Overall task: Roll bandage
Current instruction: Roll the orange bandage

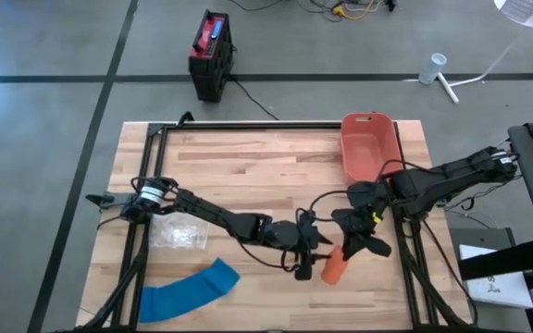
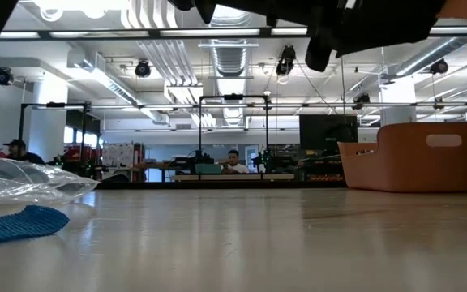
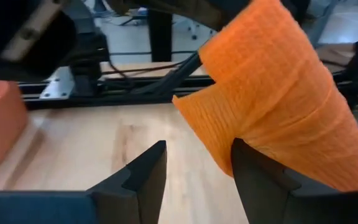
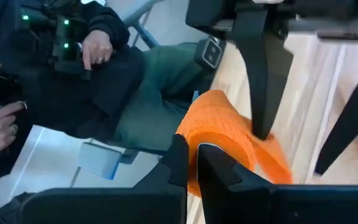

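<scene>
An orange bandage roll (image 1: 336,265) hangs in the air near the table's front right; it does not show on the tabletop in the low view. My right gripper (image 1: 355,242) is shut on it, seen close in its wrist view (image 4: 191,148). My left gripper (image 1: 305,255) comes from the left and is open (image 3: 197,146), right beside the roll (image 3: 278,106). A loose corner of the bandage (image 3: 188,106) sticks out above the gap between its fingers. A blue bandage (image 1: 188,291) lies flat at the front left. My right gripper pinches the roll's near end (image 4: 207,134) between its two shut fingers. My own fingertips hide which layer they have. The roll (image 4: 229,140) is lifted clear of the table and reaches away from the fingers. My left gripper is open, with one fingertip (image 4: 263,127) against the roll's side (image 3: 238,140). Its other finger (image 3: 148,168) stands clear with nothing between.
A red-orange bin (image 1: 368,143) stands at the back right. A clear plastic bag (image 1: 176,233) lies at the left. A black frame (image 1: 248,126) rims the table. Beyond the near edge a person (image 4: 98,56) sits at the controls.
</scene>
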Robot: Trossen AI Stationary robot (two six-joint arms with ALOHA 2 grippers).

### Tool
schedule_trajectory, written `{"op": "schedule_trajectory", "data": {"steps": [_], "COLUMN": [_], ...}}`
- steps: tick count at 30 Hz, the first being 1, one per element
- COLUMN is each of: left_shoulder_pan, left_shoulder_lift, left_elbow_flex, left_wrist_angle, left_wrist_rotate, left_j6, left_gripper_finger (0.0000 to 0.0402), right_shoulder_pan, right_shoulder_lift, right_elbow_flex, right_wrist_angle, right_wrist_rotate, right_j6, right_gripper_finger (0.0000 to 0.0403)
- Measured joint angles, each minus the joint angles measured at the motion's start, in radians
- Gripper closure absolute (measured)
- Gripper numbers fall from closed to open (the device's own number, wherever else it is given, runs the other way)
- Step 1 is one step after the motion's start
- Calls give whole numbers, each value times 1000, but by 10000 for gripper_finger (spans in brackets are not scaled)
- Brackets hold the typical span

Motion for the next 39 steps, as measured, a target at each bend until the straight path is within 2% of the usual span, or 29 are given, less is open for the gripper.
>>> {"op": "schedule_trajectory", "data": {"steps": [8,13,22,31,35,39], "left_shoulder_pan": [-1,9,8,4,4,13], "left_shoulder_lift": [-39,-67,-203,-327,-365,-413], "left_elbow_flex": [1,3,3,5,5,5], "left_wrist_angle": [7,-46,-238,-392,-449,-530], "left_wrist_rotate": [31,31,74,101,102,101], "left_j6": [-1,10,43,-5,-2,24], "left_gripper_finger": [187,165,152,168,156,140], "right_shoulder_pan": [1,1,5,16,16,17], "right_shoulder_lift": [0,-1,-20,-47,-45,-48], "right_elbow_flex": [11,11,11,12,12,12], "right_wrist_angle": [69,120,224,331,348,351], "right_wrist_rotate": [26,36,130,231,247,319], "right_j6": [-74,-157,-350,-556,-603,-633], "right_gripper_finger": [394,394,394,394,394,394]}}
